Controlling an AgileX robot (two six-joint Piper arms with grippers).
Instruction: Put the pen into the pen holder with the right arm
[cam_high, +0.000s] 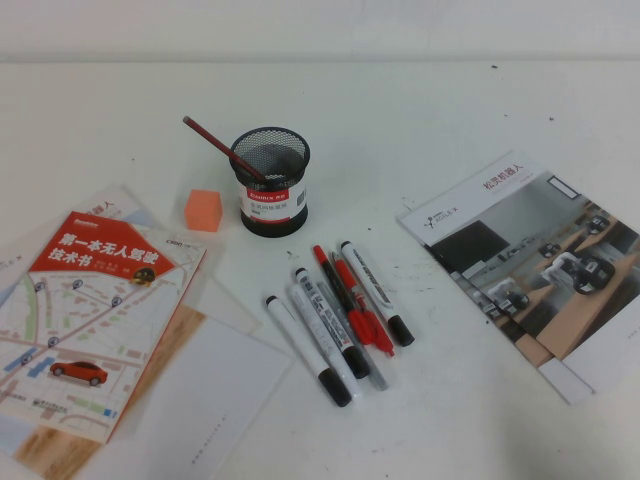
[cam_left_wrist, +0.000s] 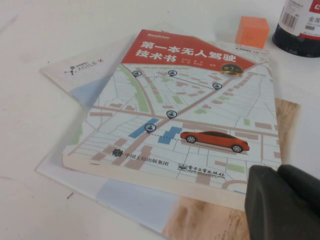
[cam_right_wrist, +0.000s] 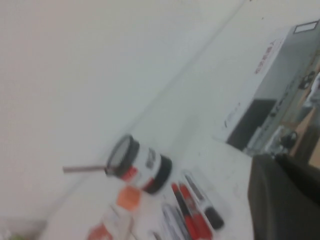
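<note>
Three white-barrelled markers with black caps lie side by side among red pens in the middle of the table; the rightmost also shows in the right wrist view. The others lie to its left. The black mesh pen holder stands behind them with a red pencil leaning in it; it shows in the right wrist view too. Neither arm shows in the high view. My right gripper is shut and empty, well above the table. My left gripper is shut and empty over the map book.
Two red pens lie between the markers. An orange cube sits left of the holder. A map book on loose papers covers the front left. A brochure lies at the right.
</note>
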